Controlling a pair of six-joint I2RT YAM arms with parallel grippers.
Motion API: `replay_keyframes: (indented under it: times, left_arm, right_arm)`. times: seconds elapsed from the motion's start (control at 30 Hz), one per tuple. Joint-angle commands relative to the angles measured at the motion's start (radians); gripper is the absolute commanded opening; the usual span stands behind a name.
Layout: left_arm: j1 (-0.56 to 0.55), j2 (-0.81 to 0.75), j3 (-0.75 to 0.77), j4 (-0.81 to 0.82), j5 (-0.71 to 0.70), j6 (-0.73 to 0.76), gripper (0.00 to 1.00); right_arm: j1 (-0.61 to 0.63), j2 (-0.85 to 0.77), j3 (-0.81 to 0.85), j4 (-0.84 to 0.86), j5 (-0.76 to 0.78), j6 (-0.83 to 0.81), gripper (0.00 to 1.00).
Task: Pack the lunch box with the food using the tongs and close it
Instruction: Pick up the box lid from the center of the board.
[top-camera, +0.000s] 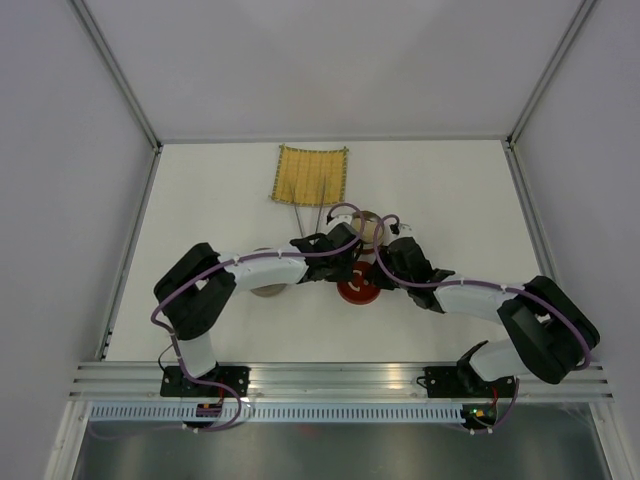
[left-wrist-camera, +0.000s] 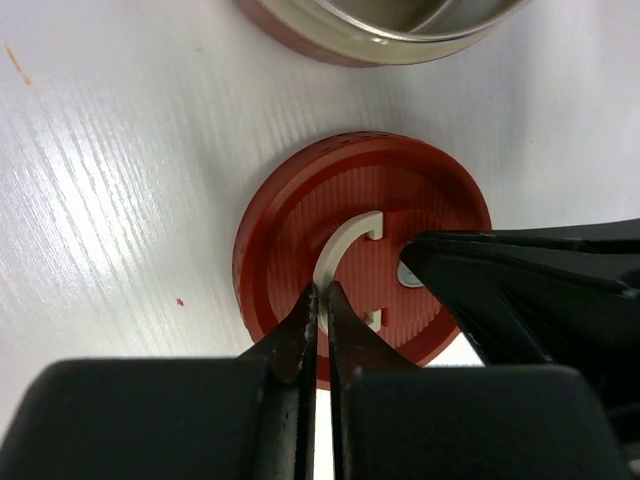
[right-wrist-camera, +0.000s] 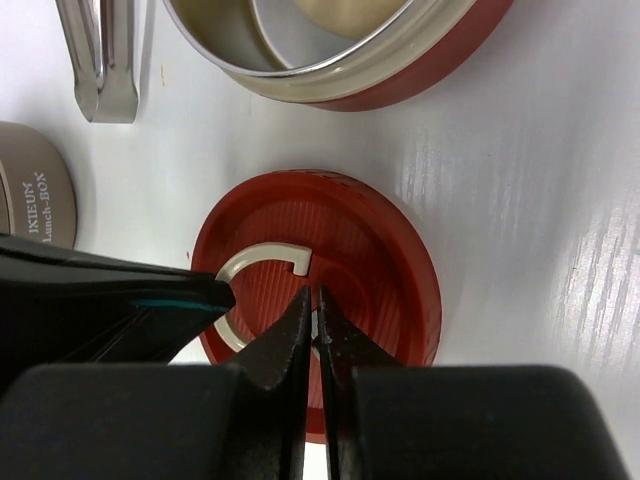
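Observation:
The lunch box (top-camera: 372, 226) (left-wrist-camera: 380, 45) (right-wrist-camera: 420, 60), a round metal tin with a red wall, stands open just beyond both grippers. Something pale cream lies inside it, too cut off to name. Its red lid (top-camera: 357, 291) (left-wrist-camera: 290, 210) (right-wrist-camera: 390, 260) lies flat on the table, with a white half-ring handle (left-wrist-camera: 340, 245) (right-wrist-camera: 262, 253). My left gripper (left-wrist-camera: 322, 292) (right-wrist-camera: 215, 293) is shut on the handle's arc. My right gripper (right-wrist-camera: 315, 305) (left-wrist-camera: 408, 258) rests shut at the lid's centre, a pale sliver between its tips. The silver tongs (top-camera: 303, 214) (right-wrist-camera: 100, 60) lie beyond the lid.
A beige tin (top-camera: 266, 287) (right-wrist-camera: 30, 200) lettered "Lunch-BOX" stands to the left of the lid, under my left arm. The yellow woven mat (top-camera: 312, 176) lies at the back of the white table. Grey walls close in the sides.

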Motion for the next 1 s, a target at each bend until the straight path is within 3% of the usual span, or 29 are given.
replay_keyframes:
  times: [0.0, 0.2, 0.37, 0.47, 0.53, 0.73, 0.83, 0.93, 0.97]
  left_arm:
    - [-0.048, 0.02, 0.104, 0.004, -0.03, 0.055, 0.03]
    - [-0.061, 0.021, 0.095, -0.008, -0.056, 0.04, 0.06]
    - [-0.069, 0.041, 0.095, -0.017, -0.064, 0.042, 0.25]
    - [-0.069, 0.069, 0.103, -0.04, -0.077, 0.045, 0.27]
    - [-0.069, 0.084, 0.102, -0.04, -0.082, 0.045, 0.25]
    - [-0.069, 0.09, 0.105, -0.04, -0.136, 0.046, 0.04]
    - [-0.069, 0.081, 0.109, -0.045, -0.165, 0.069, 0.02]
    - [-0.068, 0.046, 0.111, -0.065, -0.188, 0.109, 0.02]
    - [-0.069, 0.02, 0.109, -0.069, -0.194, 0.131, 0.02]
  right_arm:
    - [0.033, 0.053, -0.035, -0.112, 0.049, 0.037, 0.11]
    - [0.038, 0.054, -0.047, -0.107, 0.083, 0.083, 0.11]
    - [0.038, 0.039, -0.049, -0.122, 0.109, 0.089, 0.1]
    - [0.04, 0.019, -0.052, -0.139, 0.119, 0.09, 0.1]
    - [0.038, 0.007, -0.057, -0.152, 0.127, 0.09, 0.11]
    - [0.038, -0.056, -0.049, -0.202, 0.135, 0.098, 0.13]
    - [0.038, -0.101, -0.021, -0.268, 0.123, 0.093, 0.18]
    - [0.04, -0.177, 0.026, -0.362, 0.116, 0.078, 0.32]
    - [0.038, -0.234, 0.054, -0.386, 0.127, 0.072, 0.43]
